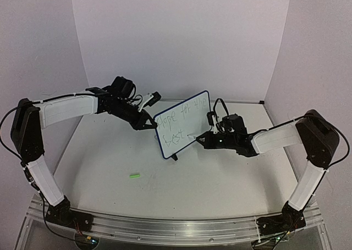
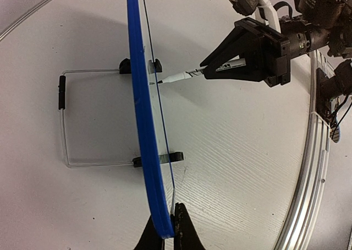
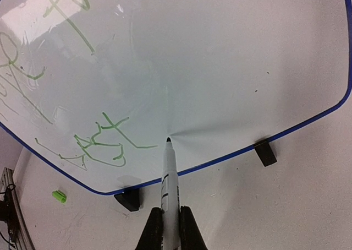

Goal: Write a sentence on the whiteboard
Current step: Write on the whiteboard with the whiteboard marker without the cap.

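Note:
The whiteboard [image 1: 182, 124], white with a dark blue rim, stands tilted on its wire stand [image 2: 64, 126] mid-table and carries green handwriting [image 3: 102, 142]. My left gripper [image 2: 166, 231] is shut on the board's blue edge [image 2: 144, 129], at the board's left side in the top view [image 1: 153, 124]. My right gripper [image 3: 170, 228] is shut on a white marker [image 3: 169, 178], whose dark tip touches the board surface just right of the lower written word. The left wrist view shows the same marker [image 2: 187, 74] meeting the board face from the right gripper [image 2: 215, 69].
A small green marker cap [image 1: 135, 175] lies on the table in front of the board, also in the right wrist view [image 3: 59, 196]. Black stand feet [image 3: 266, 152] rest on the white table. An aluminium rail [image 1: 176, 228] runs along the near edge. White walls enclose the back and sides.

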Tool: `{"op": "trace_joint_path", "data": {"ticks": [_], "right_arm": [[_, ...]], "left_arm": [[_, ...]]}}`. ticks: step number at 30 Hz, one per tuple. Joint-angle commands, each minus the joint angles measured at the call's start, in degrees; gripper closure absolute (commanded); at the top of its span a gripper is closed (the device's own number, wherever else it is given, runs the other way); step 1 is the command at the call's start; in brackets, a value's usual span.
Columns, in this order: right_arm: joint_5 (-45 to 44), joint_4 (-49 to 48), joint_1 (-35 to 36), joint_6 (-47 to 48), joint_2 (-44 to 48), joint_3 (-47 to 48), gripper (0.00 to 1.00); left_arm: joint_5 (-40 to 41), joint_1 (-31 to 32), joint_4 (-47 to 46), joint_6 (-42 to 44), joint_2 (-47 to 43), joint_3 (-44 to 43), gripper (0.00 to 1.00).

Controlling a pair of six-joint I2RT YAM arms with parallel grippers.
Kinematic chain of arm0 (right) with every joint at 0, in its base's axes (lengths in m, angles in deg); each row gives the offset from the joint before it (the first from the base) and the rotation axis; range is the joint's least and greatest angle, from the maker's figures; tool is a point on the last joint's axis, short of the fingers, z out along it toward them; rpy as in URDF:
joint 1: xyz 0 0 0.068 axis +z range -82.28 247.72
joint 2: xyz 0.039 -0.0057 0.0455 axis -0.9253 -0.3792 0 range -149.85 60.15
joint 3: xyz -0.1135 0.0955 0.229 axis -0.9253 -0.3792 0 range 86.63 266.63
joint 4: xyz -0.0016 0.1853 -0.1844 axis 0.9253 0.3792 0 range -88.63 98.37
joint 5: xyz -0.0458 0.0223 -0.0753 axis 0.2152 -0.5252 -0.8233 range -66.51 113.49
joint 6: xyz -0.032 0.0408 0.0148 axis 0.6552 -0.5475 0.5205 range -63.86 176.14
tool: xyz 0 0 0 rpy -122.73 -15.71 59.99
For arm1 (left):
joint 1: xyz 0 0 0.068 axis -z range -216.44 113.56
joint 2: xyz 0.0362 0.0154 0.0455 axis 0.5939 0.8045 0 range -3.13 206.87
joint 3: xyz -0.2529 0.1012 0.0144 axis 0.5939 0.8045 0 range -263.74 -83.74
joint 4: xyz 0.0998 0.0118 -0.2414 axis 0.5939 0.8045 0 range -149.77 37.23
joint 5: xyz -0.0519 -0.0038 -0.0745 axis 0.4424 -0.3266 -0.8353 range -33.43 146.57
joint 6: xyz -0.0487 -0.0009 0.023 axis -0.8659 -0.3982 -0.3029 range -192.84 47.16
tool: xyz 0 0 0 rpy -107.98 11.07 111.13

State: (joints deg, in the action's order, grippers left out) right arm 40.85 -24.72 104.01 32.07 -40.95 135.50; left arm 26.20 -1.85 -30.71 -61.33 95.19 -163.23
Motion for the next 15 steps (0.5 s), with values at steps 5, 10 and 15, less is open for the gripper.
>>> {"op": "trace_joint_path", "data": {"ticks": [5,10,15], "right_arm": [[0.1,-1.6,-0.1,0.2,-1.3,2.5,1.00],[0.0,-1.7,-0.2,0.2,-1.5,2.7,1.00],[0.1,-1.7,-0.2,0.3,-1.9,2.8,1.00]], "left_arm": [[0.5,0.7,3.8,1.1,-0.5,-0.3,1.00],[0.4,0.7,3.8,1.1,-0.5,-0.3,1.00],[0.4,0.7,3.8,1.1,-0.4,-0.3,1.00]]}}
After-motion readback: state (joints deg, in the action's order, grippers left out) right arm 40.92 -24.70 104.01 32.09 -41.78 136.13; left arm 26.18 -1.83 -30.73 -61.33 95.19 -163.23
